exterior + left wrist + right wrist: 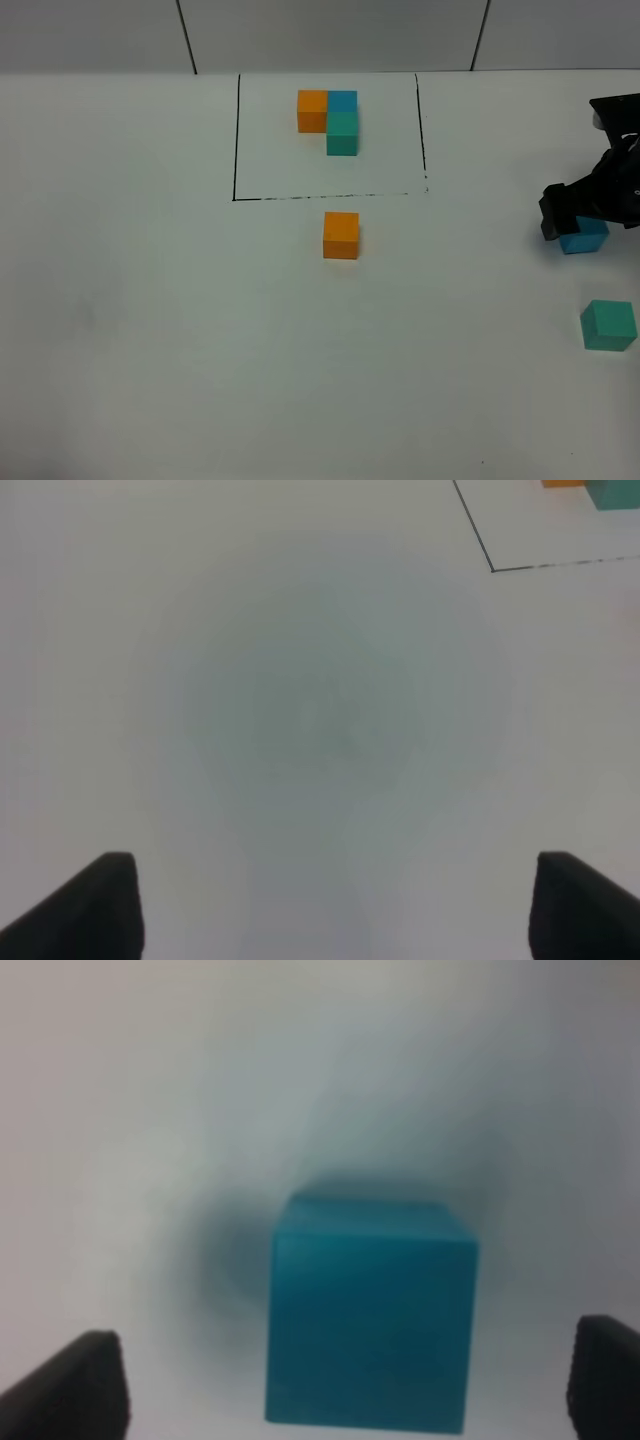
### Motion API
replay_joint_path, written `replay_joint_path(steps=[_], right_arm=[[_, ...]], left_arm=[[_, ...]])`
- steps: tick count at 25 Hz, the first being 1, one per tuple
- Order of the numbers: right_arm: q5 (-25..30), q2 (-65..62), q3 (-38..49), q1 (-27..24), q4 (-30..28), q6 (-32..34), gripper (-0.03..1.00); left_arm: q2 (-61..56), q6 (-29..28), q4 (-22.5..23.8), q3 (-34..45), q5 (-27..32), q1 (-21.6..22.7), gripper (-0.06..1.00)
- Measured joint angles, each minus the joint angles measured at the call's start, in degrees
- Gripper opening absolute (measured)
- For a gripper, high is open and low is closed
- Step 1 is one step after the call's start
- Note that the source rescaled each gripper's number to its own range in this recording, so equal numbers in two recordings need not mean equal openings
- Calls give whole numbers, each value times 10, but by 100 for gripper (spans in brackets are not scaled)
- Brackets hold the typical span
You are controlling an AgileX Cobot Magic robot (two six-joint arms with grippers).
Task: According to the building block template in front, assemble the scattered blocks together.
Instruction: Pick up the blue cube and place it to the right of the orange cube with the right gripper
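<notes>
Three loose matte cubes lie on the white tabletop (150, 300). We see the orange cube (341, 235) just below the bottom line of the thin black drawn rectangle (236, 140). The teal-green cube (609, 325) sits near the table's right edge, and the blue cube (586, 240) is near it, farther back, under the right gripper (340, 1390). That gripper's jaws stand wide on either side of the blue cube, clear of it. The L-shaped template (330, 118) of joined orange, blue and teal-green cubes sits inside the rectangle, toward the back. The left gripper (335, 910) is spread wide too, over bare tabletop.
</notes>
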Motion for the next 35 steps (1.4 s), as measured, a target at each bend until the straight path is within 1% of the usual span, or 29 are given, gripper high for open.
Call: replay_joint_path(steps=[9, 13, 15, 17, 18, 19, 21, 22, 23, 26, 27, 29, 30, 32, 34, 35], right_arm=[[-5, 10, 0, 0, -11, 4, 77], [-16, 29, 0, 1, -11, 5, 77], [-22, 33, 0, 1, -11, 8, 75], [-26, 35, 0, 1, -11, 14, 66], [-26, 35, 0, 1, -11, 17, 58], [-26, 35, 0, 1, -11, 21, 46], [-26, 35, 0, 1, -11, 22, 18], [-26, 35, 0, 1, -11, 22, 0], [-26, 35, -1, 1, -11, 23, 2], [-15, 35, -14, 8, -17, 18, 1], [-6, 34, -27, 16, -24, 5, 1], [19, 30, -59, 47, -42, -45, 1], [40, 29, -80, 68, -50, -89, 1], [90, 28, -119, 110, -56, -202, 1], [146, 34, -159, 151, -56, -298, 1], [171, 40, -176, 171, -55, -336, 1]], left_arm=[[0, 0, 0, 0, 0, 0, 68], [0, 0, 0, 0, 0, 0, 68], [0, 0, 0, 0, 0, 0, 68], [0, 0, 0, 0, 0, 0, 68], [0, 0, 0, 0, 0, 0, 68], [0, 0, 0, 0, 0, 0, 68], [0, 0, 0, 0, 0, 0, 68], [0, 0, 0, 0, 0, 0, 68], [0, 0, 0, 0, 0, 0, 68], [0, 0, 0, 0, 0, 0, 68], [0, 0, 0, 0, 0, 0, 68], [0, 0, 0, 0, 0, 0, 68], [0, 0, 0, 0, 0, 0, 68], [0, 0, 0, 0, 0, 0, 68], [0, 0, 0, 0, 0, 0, 68], [0, 0, 0, 0, 0, 0, 68]])
